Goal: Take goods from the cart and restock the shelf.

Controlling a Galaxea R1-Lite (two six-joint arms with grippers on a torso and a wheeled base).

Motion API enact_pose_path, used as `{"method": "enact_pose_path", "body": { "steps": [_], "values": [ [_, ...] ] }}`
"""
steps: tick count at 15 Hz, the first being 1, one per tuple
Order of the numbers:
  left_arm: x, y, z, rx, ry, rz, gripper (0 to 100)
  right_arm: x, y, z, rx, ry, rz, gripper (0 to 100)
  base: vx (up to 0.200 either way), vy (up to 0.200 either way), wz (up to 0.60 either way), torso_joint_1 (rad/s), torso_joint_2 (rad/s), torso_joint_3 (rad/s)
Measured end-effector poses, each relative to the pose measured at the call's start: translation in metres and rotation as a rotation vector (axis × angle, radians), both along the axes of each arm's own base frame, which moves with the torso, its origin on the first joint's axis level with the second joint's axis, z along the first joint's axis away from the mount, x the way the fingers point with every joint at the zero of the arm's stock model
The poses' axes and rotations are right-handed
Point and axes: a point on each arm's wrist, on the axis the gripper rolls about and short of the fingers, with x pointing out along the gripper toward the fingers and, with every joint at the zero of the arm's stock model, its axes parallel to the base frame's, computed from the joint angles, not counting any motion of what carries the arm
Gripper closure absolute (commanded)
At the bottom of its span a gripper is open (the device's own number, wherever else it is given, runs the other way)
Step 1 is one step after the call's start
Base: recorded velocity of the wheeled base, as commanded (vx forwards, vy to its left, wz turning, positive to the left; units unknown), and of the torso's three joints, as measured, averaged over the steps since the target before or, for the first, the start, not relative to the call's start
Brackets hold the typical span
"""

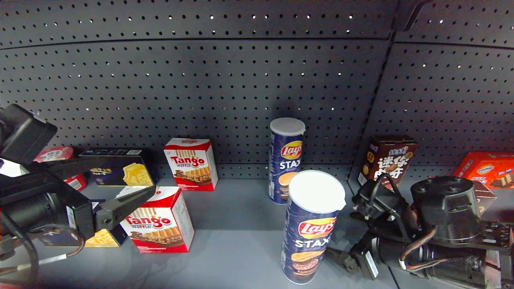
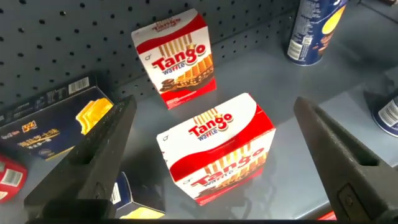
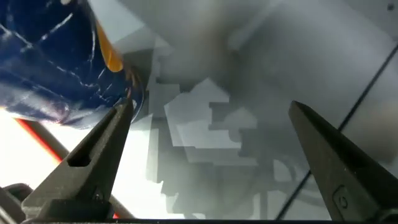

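Note:
On the grey shelf [image 1: 241,224] a tall blue chip can [image 1: 309,228] with a white lid stands upright at the front, with a second can [image 1: 286,160] behind it. My right gripper [image 1: 341,259] sits low beside the front can's base. It is open, with the can's blue wall [image 3: 43,62] just outside one finger [image 3: 93,162] and nothing between the fingers. My left gripper [image 2: 214,104] is open above the front red and white wafer box [image 2: 217,152], whose twin [image 2: 180,59] stands behind. That front box [image 1: 160,220] stands upright.
A dark blue cracker box [image 1: 120,166] and a red pack [image 1: 60,154] stand at the back left, and another blue box [image 1: 102,239] lies under my left arm. A brown box [image 1: 387,158] and an orange box [image 1: 488,168] stand at the right. A pegboard wall closes the back.

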Motion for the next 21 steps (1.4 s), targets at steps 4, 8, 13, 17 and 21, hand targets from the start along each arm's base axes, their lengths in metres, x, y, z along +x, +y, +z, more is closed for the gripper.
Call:
{"method": "enact_pose_path", "body": {
  "steps": [4, 8, 13, 17, 21],
  "values": [
    [0.002, 0.000, -0.001, 0.002, 0.007, 0.000, 0, 0.003, 0.004, -0.004, -0.006, 0.007, 0.004, 0, 0.000, 0.000, 0.00, 0.000, 0.00, 0.000],
    [0.004, -0.001, -0.002, 0.004, 0.014, 0.000, 0, 0.003, 0.006, -0.006, -0.011, 0.013, 0.012, 0, 0.000, 0.000, 0.00, 0.000, 0.00, 0.000],
    [0.006, -0.002, -0.002, 0.006, 0.018, -0.002, 0, 0.006, 0.015, -0.005, -0.008, 0.010, 0.033, 0, 0.000, 0.000, 0.00, 0.000, 0.00, 0.000],
    [0.006, -0.002, -0.003, 0.007, 0.020, -0.002, 0, 0.006, 0.021, -0.007, -0.012, 0.014, 0.049, 0, 0.000, 0.000, 0.00, 0.000, 0.00, 0.000],
    [0.007, -0.002, -0.004, 0.008, 0.025, -0.002, 0, 0.005, 0.024, -0.008, -0.015, 0.017, 0.060, 0, 0.000, 0.000, 0.00, 0.000, 0.00, 0.000]
  ]
}}
